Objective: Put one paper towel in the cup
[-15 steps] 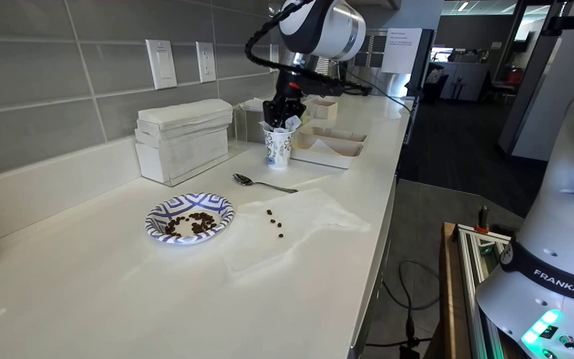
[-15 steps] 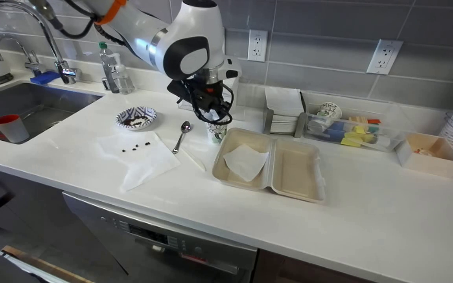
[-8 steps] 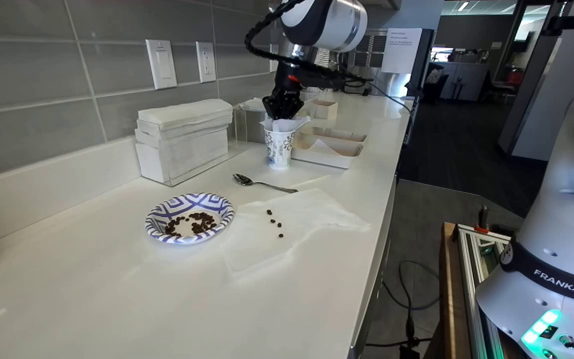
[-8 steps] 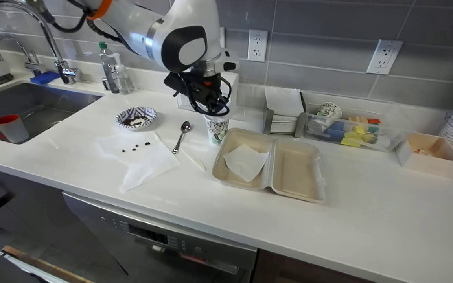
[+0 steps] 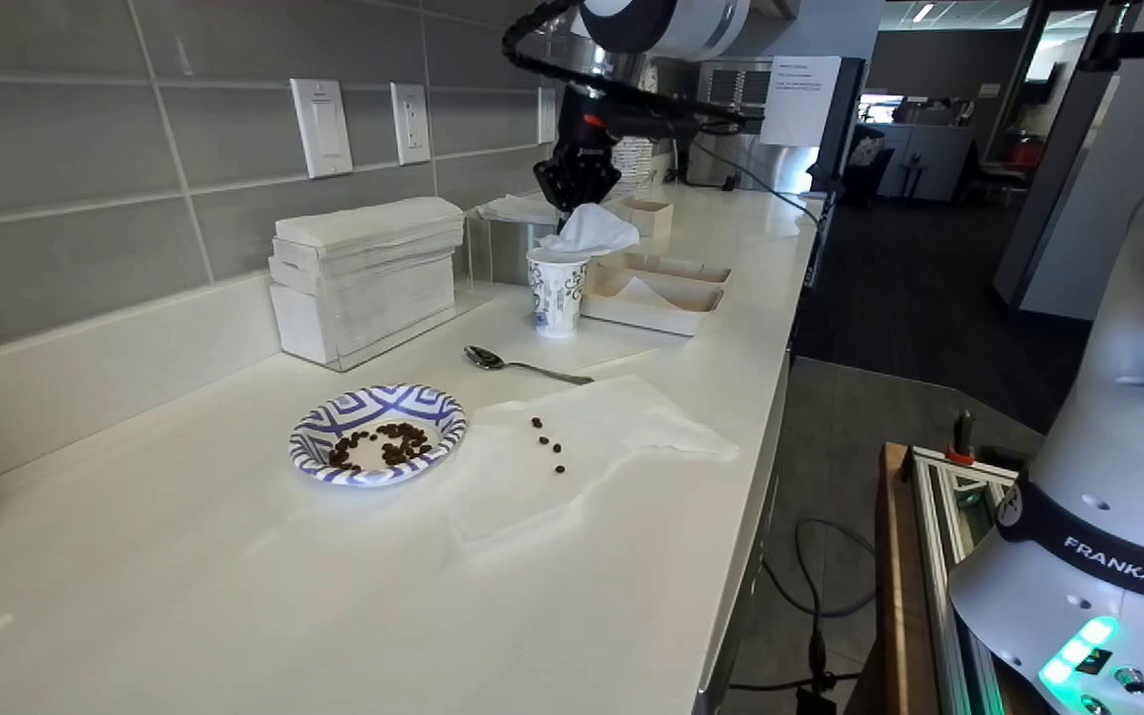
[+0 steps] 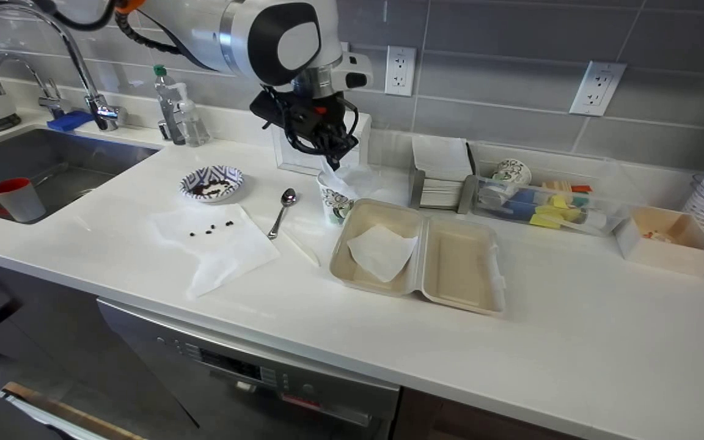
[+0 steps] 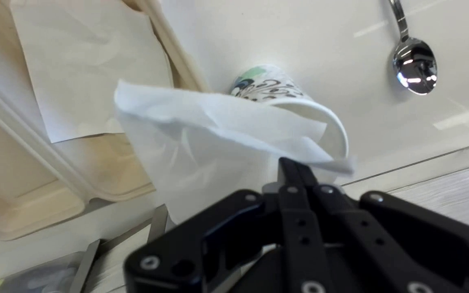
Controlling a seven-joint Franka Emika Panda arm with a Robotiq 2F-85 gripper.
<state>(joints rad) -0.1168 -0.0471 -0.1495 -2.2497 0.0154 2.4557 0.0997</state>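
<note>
The white paper cup [image 5: 557, 303] with its grey pattern stands upright on the counter in both exterior views [image 6: 335, 206]. In the wrist view the cup [image 7: 270, 83] opens toward me. My gripper [image 5: 564, 220] is just above the cup's rim. In the wrist view the gripper [image 7: 298, 167] has its fingers together at the tips, with the white paper towel [image 7: 202, 154] pinched there. The paper towel [image 5: 592, 230] sticks up and out over the cup's side toward the tan container. In the wrist view it covers part of the cup's mouth; whether any of it is inside is hard to tell.
An open tan container [image 6: 462, 263] holding another white sheet [image 6: 382, 252] sits beside the cup. A spoon [image 6: 289, 197], a blue-patterned plate [image 6: 190, 183] with dark beans and a flat white sheet [image 6: 236, 256] lie nearby. A ribbed white box [image 5: 373, 283] and napkin holder [image 6: 417, 189] stand by the wall.
My gripper has risen from inside the cup's mouth to above it. The paper towel has come up with it, and now leans out over the cup's side toward the container.
</note>
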